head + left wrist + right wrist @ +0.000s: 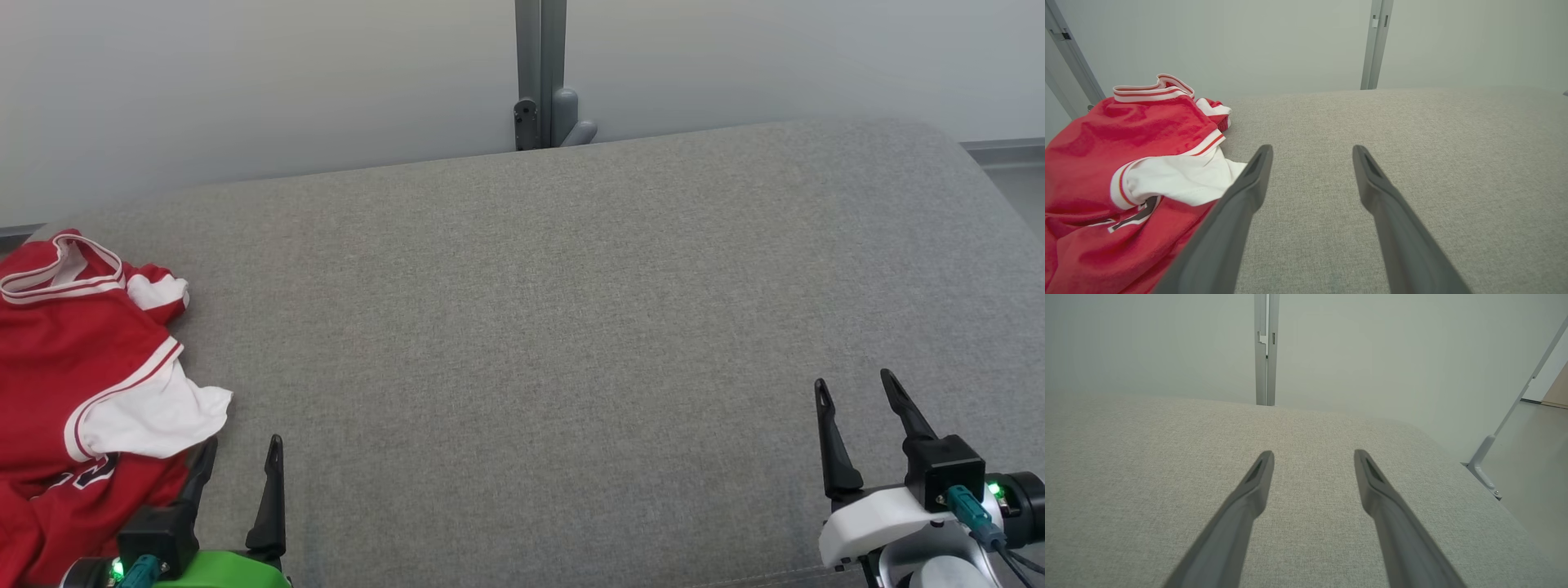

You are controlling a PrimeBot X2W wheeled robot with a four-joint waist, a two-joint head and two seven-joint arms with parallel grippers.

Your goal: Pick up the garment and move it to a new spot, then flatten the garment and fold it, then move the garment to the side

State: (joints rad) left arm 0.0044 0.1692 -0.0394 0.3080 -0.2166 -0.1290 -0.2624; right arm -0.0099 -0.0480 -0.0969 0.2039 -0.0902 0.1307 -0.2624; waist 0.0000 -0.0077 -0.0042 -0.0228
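Observation:
The garment (73, 367) is a red jersey with white sleeves and red-and-white trim, lying crumpled at the far left of the grey cushioned surface (531, 310). In the left wrist view the garment (1126, 163) is bunched at the left, its white sleeve reaching the left finger. My left gripper (241, 447) stands open at the lower left, right beside the garment's edge, with nothing between its fingers (1372, 179). My right gripper (857, 388) stands open at the lower right, far from the garment, over bare fabric (1310, 490).
A pale wall runs behind the surface, with a grey upright post (540, 73) at its middle. The surface's right end rounds off (963, 163), and past it there is floor with a slanted metal bracket (1486, 473).

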